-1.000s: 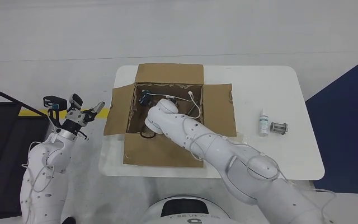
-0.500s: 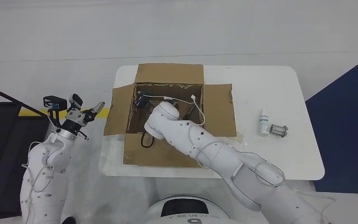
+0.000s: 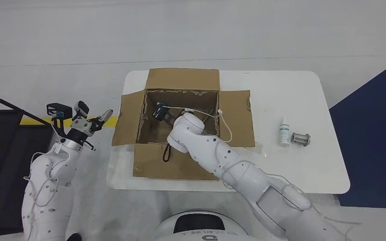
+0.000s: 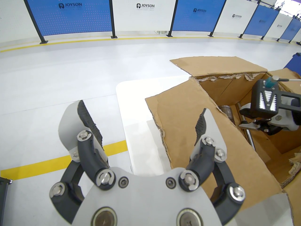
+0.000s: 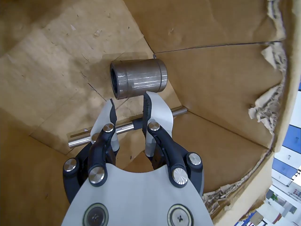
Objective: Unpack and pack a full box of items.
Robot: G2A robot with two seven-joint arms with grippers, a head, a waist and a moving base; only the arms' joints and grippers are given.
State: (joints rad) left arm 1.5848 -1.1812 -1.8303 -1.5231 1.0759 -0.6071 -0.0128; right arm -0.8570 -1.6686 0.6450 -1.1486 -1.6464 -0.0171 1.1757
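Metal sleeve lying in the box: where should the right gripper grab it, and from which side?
Probably mid-length on the metal sleeve, pinching across its curved wall, coming in at a slant through the open top of the box. It lies on its side on the floor, so its ends face sideways. The right gripper is open just short of it.

The right end effector [image 5: 128, 97] hides part of the steel rod [image 5: 123, 128] inside the box [image 5: 211, 36].

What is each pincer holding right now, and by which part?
Nothing. The left pincer is open and empty beside the box; the right pincer is open inside it, tips by the sleeve, not around it.
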